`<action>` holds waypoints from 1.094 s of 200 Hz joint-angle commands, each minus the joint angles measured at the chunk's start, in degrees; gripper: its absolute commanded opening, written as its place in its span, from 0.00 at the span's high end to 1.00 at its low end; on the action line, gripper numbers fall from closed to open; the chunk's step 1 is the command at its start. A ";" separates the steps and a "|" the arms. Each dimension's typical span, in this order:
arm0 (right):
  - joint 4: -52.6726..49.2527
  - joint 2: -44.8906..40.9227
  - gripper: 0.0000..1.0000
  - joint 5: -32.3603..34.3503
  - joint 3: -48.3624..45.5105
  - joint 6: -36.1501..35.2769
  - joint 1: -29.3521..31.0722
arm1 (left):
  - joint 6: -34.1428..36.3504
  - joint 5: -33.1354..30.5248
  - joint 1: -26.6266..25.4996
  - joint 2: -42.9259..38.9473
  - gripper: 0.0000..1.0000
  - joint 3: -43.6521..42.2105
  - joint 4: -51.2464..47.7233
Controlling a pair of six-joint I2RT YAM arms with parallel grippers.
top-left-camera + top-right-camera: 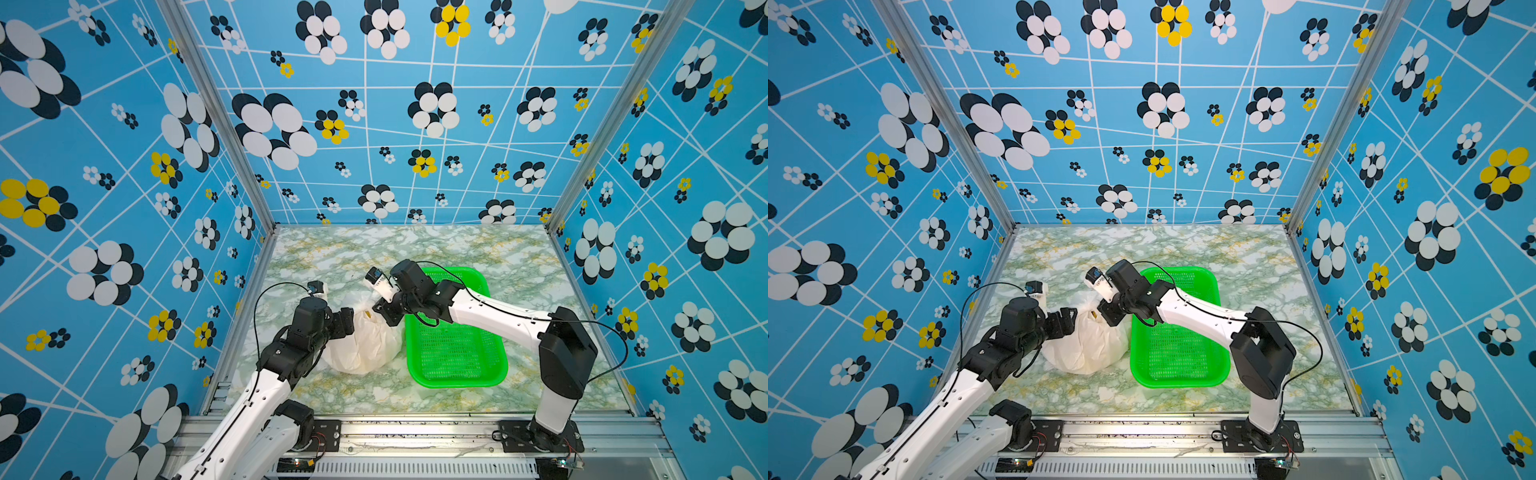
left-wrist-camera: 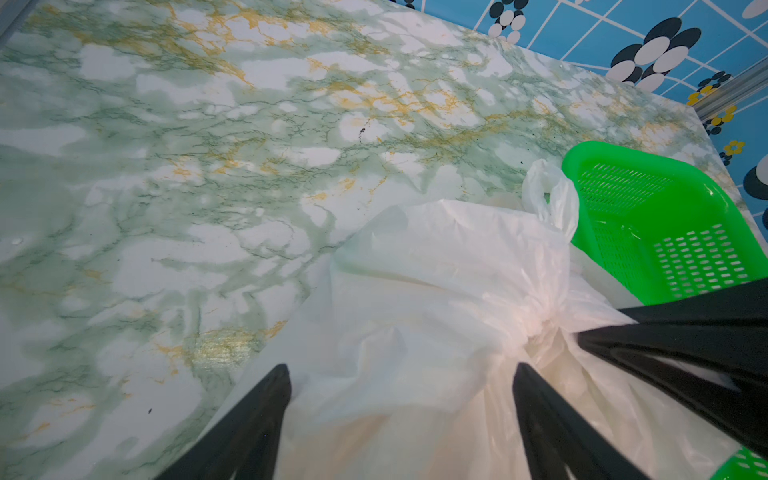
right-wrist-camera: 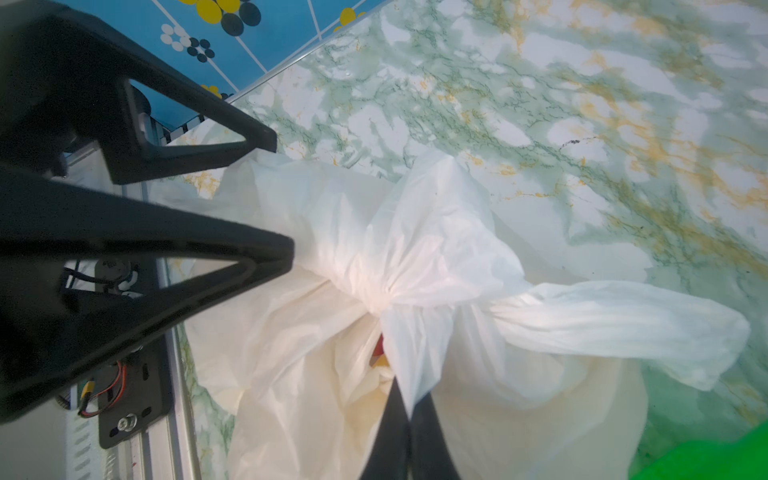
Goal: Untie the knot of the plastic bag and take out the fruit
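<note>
Right gripper (image 3: 408,395) jaws clamped on a plastic bag (image 3: 291,395) strip close beside the knot (image 3: 386,291). Left gripper (image 2: 401,368) jaws wide, bag film between them, knot just past one tip.

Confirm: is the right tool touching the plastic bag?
Touching. Right wrist view shows the right tool shut on a plastic bag strip by the knot.

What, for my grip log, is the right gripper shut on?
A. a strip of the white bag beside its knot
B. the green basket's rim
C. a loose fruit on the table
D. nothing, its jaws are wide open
A: in the right wrist view the right gripper has its fingers pressed together on a strip of the plastic bag that runs up to the knot, with the green basket off to the side.
</note>
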 commanded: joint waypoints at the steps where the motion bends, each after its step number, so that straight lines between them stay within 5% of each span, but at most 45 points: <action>1: 0.08 -2.12 1.00 -2.98 0.07 0.08 0.93 | 0.68 0.75 -0.28 1.84 0.11 1.58 0.86; 36: 0.30 -2.12 1.00 -3.03 -0.04 -0.57 2.34 | 0.91 0.29 -0.33 3.91 0.13 2.06 1.62; 72: 0.49 -0.91 1.00 -4.00 0.95 -0.62 3.44 | 0.22 0.49 -0.39 4.71 0.38 2.63 2.95; 90: 0.40 -0.56 1.00 -3.05 0.79 -0.64 3.80 | -0.13 0.14 -0.34 4.31 0.42 3.05 2.86; 112: 0.50 -0.40 1.00 -2.63 0.49 -0.20 3.80 | -0.62 0.08 -0.37 3.12 0.40 3.14 3.29; 133: 0.90 -0.29 1.00 -3.02 0.36 0.28 3.83 | -1.39 0.16 -0.34 2.38 0.26 3.03 4.06; 159: 1.77 -0.56 1.00 -3.51 -0.10 0.69 4.11 | -2.00 1.00 -0.28 3.02 0.27 2.73 4.86; 188: 1.80 -1.08 1.00 -3.58 -0.72 0.66 4.73 | -2.30 0.81 -0.27 4.48 0.35 2.73 5.73; 219: 3.14 -1.67 1.00 -4.48 -1.82 0.85 5.60 | -2.48 1.13 -0.29 6.26 0.55 3.40 6.17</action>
